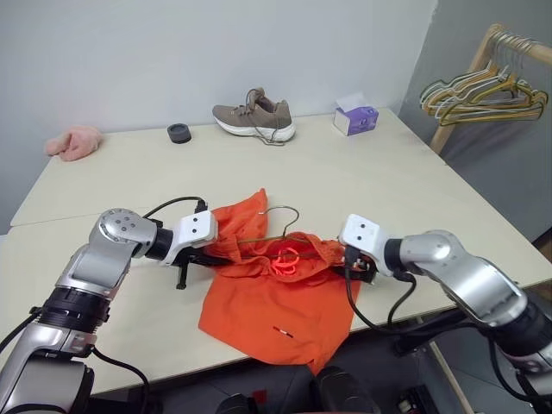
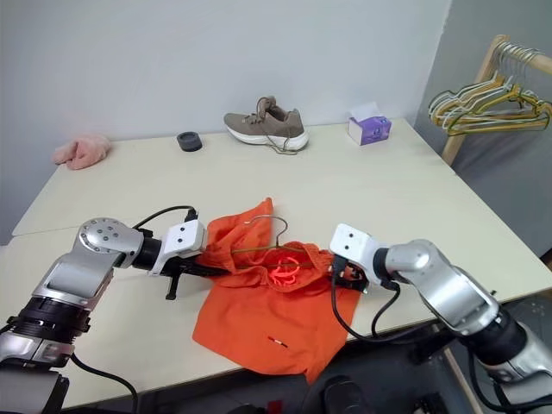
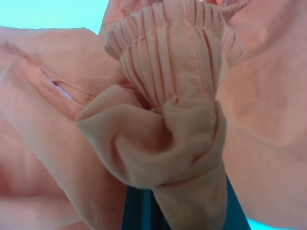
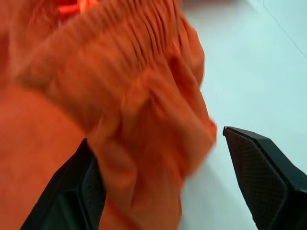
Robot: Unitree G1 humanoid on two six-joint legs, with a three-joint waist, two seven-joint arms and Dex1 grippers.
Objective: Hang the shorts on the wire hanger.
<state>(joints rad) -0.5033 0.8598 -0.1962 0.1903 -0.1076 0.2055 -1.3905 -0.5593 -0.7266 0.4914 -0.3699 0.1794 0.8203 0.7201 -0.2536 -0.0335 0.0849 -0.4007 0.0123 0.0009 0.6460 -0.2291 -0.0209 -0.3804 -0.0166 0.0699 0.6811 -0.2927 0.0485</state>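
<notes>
Shorts (image 1: 276,302) between left gripper (image 1: 217,250) and right gripper (image 1: 345,263); wire hanger (image 1: 280,226) on the shorts, between both.

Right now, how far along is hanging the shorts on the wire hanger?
Partly done: the wire hanger is tucked into the shorts, hook poking out. The left gripper pinches the waistband; the right gripper is open at its other end. Left: lift it off the table.

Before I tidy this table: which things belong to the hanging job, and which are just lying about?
Job:
- shorts, bunched in the shut left gripper
- wire hanger, lying in the shorts
- right gripper, open at the waistband

Lying about:
- shoe
- tissue box
- pink cloth
- black disc
- coloured hangers on the rack
</notes>
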